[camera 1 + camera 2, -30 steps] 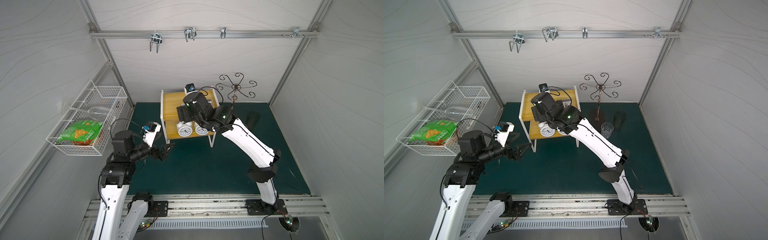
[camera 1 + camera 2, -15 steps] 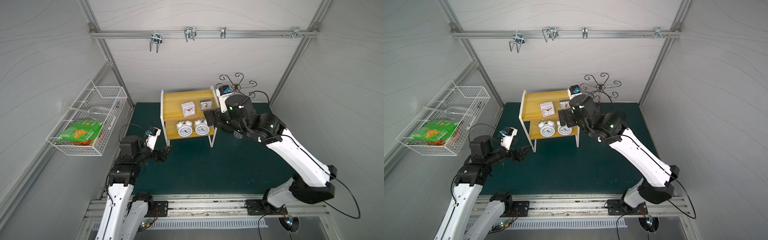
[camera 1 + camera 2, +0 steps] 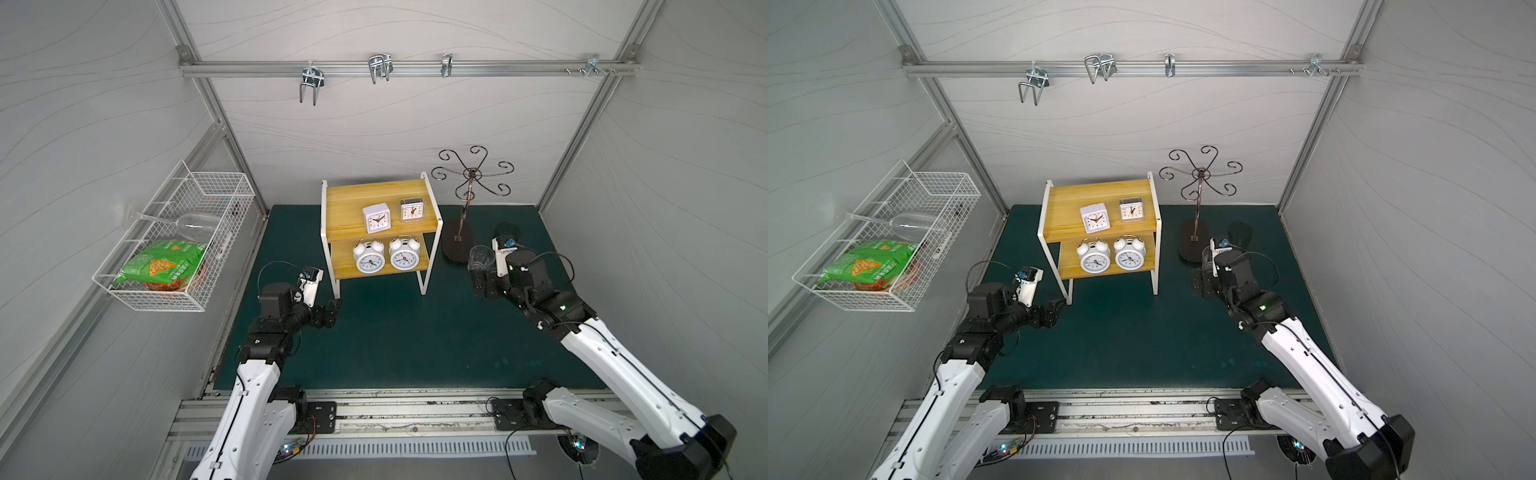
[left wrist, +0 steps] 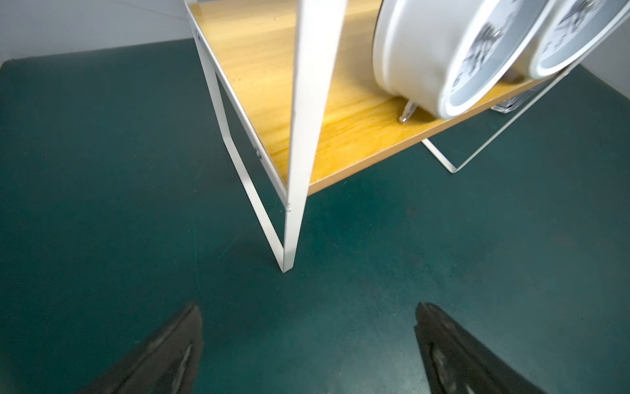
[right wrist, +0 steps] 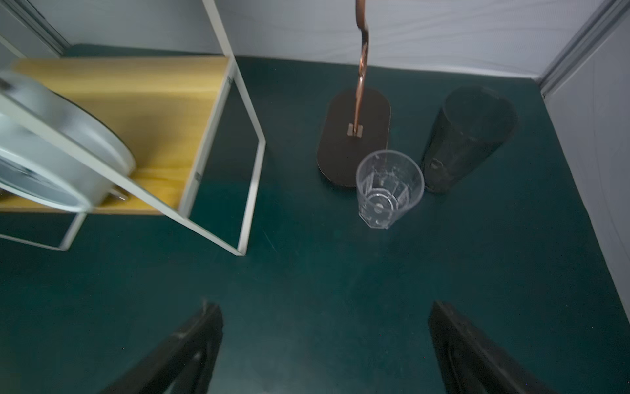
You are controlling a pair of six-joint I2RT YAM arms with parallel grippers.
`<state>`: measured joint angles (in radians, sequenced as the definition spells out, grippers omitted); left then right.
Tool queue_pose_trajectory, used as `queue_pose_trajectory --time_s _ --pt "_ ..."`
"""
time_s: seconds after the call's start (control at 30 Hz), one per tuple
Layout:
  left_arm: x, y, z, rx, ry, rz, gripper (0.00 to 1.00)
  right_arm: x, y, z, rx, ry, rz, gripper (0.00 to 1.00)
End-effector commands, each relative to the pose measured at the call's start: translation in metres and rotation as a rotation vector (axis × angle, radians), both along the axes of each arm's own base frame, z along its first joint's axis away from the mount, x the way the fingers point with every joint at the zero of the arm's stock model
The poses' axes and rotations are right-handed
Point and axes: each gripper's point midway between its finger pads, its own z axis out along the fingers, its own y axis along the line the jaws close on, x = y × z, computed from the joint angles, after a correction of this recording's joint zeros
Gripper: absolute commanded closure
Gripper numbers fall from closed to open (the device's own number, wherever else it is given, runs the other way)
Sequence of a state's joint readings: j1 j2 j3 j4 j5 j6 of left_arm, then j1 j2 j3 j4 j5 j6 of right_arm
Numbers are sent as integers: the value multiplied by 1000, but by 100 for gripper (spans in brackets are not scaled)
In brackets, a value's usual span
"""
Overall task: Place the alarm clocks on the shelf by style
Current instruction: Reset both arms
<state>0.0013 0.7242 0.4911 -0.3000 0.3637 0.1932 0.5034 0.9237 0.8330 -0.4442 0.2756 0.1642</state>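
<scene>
The shelf (image 3: 349, 203) stands at the back of the green mat in both top views. On its upper board are a white square alarm clock (image 3: 376, 217) and a clear-cased square one (image 3: 411, 209). Two round twin-bell clocks (image 3: 368, 257) (image 3: 404, 254) stand side by side on the lower board. My left gripper (image 3: 331, 312) hangs open over the mat just before the shelf's front left leg (image 4: 293, 218). To the right of the shelf my right gripper (image 3: 482, 286) is open and empty, close to a clear cup. Both wrist views show bare mat between the jaws.
A clear cup (image 5: 388, 187), a dark cup (image 5: 467, 136) and a curly hook stand (image 3: 457, 245) sit right of the shelf. A white wire basket (image 3: 208, 195) on the left wall holds a green snack bag (image 3: 162, 266) and a wine glass (image 3: 195, 222).
My right arm has pulled away from the shelf's upper board to the right and down, jaws opened wide. The two square clocks stay on top. My left arm drew back slightly.
</scene>
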Motion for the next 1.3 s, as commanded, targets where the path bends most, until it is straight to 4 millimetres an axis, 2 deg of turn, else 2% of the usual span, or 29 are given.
queue_pose_trajectory --time_s 0.0,0.17,0.3,0.43,0.53,0.73,0.93,1.03,1.27 --pt "23 6 15 9 -160 38 0 12 5 -4 25 -122 109 1" --pt "32 17 -7 -13 -218 94 0 28 -12 -49 63 -105 127 1" --pt "41 26 -8 -40 -278 134 0 50 -22 -69 119 -98 104 1" --pt "51 33 -9 -64 -319 173 0 70 -36 -89 40 -113 40 1" --pt "58 39 -15 -63 -338 202 0 79 -44 -98 51 -121 13 1" --pt "72 49 -20 -86 -371 250 0 95 -58 -100 65 -182 -45 1" --pt "90 54 -23 -94 -391 277 0 103 -57 -109 33 -207 -19 1" --pt "99 57 -35 -100 -387 294 0 106 -57 -116 23 -219 -17 1" --pt "99 61 -43 -98 -392 318 0 114 -62 -136 16 -187 -57 1"
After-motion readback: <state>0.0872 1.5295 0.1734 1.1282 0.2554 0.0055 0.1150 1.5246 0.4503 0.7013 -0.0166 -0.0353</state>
